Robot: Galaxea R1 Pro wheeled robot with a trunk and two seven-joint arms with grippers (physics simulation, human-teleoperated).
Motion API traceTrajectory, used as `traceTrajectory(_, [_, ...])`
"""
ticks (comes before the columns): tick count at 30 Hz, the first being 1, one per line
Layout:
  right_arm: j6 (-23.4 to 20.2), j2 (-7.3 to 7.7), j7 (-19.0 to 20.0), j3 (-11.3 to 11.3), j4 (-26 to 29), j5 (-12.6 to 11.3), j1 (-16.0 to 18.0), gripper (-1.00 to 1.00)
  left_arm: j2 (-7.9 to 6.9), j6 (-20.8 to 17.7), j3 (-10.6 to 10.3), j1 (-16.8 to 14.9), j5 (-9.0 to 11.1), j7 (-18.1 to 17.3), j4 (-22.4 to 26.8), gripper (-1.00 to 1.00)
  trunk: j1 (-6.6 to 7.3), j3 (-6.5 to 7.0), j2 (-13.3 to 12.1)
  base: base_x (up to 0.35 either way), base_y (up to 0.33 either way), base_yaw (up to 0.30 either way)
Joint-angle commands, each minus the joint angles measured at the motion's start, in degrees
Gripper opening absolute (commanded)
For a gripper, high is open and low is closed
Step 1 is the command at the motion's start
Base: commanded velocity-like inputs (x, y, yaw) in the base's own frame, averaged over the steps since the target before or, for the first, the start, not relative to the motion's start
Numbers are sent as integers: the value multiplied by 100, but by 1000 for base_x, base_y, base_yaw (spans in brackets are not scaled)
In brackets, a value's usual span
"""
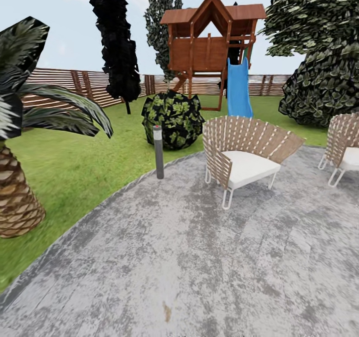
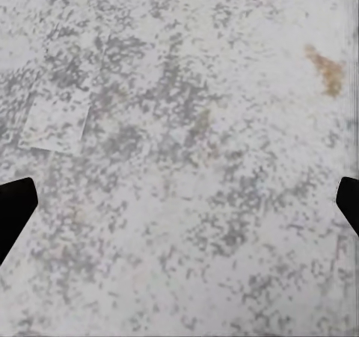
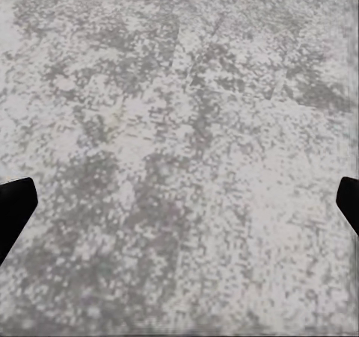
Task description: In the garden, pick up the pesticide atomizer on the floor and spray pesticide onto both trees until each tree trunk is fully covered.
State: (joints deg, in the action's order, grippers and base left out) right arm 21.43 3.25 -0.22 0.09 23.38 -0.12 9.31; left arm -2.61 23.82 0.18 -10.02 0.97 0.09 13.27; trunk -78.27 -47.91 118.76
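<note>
Both the left gripper (image 2: 179, 202) and right gripper (image 3: 179, 202) hang wide open, empty, above bare paving (image 1: 199, 257); a sprayer is probably light, best gripped by its handle.

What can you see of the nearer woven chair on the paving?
The chair is a low tub seat with a curved back of tan woven slats, a white seat cushion and thin white metal legs. It stands upright on the grey stone paving near the lawn edge, angled toward the head view's right. Nothing rests on it.
</note>
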Motion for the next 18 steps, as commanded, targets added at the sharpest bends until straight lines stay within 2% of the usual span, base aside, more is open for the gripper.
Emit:
traceTrajectory(1, [0,0,-1,0,0,0,0,100,-1,0,0,0,0,0,0,100,-23,-23,42,0,0,-250])
traceTrajectory(18, [1,0,-1,0,-8,3,0,100,1,0,0,0,0,0,0,100,-396,-399,724,0,0,-247])
